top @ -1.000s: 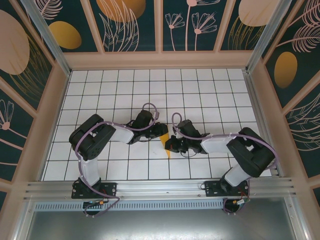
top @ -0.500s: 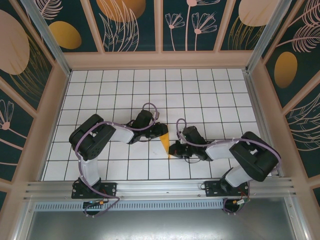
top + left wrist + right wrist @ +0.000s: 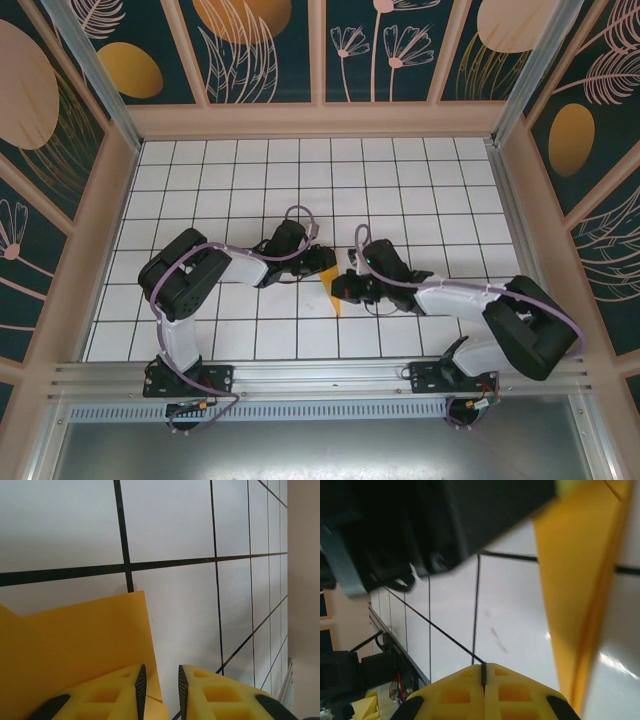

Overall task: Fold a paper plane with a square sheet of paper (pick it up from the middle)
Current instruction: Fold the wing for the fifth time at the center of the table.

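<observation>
The square sheet of paper [image 3: 334, 298] is a creased orange-yellow wedge lying on the white grid table, its point towards the near edge. My left gripper [image 3: 322, 262] rests on its far end. In the left wrist view the paper [image 3: 75, 645] lies under the left finger, and its straight edge runs into the narrow gap of the left gripper [image 3: 160, 667], whose jaws stand slightly apart. My right gripper [image 3: 343, 288] sits just right of the wedge. It is shut and holds nothing [image 3: 483, 666], with the paper [image 3: 575, 580] beside it.
The left arm's black wrist [image 3: 420, 520] looms close above the right gripper. Beige walls [image 3: 320, 120] enclose the grid table on three sides, and an aluminium rail [image 3: 320, 375] runs along the near edge. Open tiles lie towards the back.
The right arm's elbow has swung out to the right and its gripper has shifted slightly beside the paper. The left arm and the paper have stayed put.
</observation>
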Robot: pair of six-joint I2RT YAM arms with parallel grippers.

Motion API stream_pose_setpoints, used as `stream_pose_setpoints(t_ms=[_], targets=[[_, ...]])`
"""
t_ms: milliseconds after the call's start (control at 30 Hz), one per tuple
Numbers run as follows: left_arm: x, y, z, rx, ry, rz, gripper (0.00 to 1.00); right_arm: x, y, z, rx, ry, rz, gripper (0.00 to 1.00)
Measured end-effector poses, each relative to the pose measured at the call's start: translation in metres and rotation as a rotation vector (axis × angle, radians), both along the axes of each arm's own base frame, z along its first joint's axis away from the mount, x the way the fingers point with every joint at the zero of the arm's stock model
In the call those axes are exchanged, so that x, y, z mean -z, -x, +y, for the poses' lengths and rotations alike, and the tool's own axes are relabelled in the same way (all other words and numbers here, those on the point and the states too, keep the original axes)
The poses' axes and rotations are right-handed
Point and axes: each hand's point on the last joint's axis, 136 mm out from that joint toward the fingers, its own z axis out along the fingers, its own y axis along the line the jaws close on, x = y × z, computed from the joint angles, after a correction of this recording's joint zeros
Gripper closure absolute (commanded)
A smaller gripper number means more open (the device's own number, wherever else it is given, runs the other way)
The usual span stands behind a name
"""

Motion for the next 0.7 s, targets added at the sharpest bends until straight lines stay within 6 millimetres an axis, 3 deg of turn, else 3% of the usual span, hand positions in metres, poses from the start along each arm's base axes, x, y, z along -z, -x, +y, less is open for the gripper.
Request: stream_pose_setpoints(t_ms=[133, 300, 433, 700], targets=[[0.000, 0.000, 0.000, 0.000, 0.000, -0.001, 0.73, 0.016, -0.012, 0.009, 0.002, 0.036, 0.015, 0.99], [0.000, 0.000, 0.000, 0.000, 0.000, -0.001, 0.73, 0.054, -0.001, -0.001, 0.007, 0.107, 0.096, 0.99], [0.000, 0.000, 0.000, -0.001, -0.002, -0.001, 0.73, 0.054, 0.007, -0.008, 0.026, 0.063, 0.083, 0.98], [0.000, 0.000, 0.000, -0.003, -0.005, -0.002, 0.73, 0.052, 0.057, -0.042, 0.010, 0.077, 0.118, 0.94]])
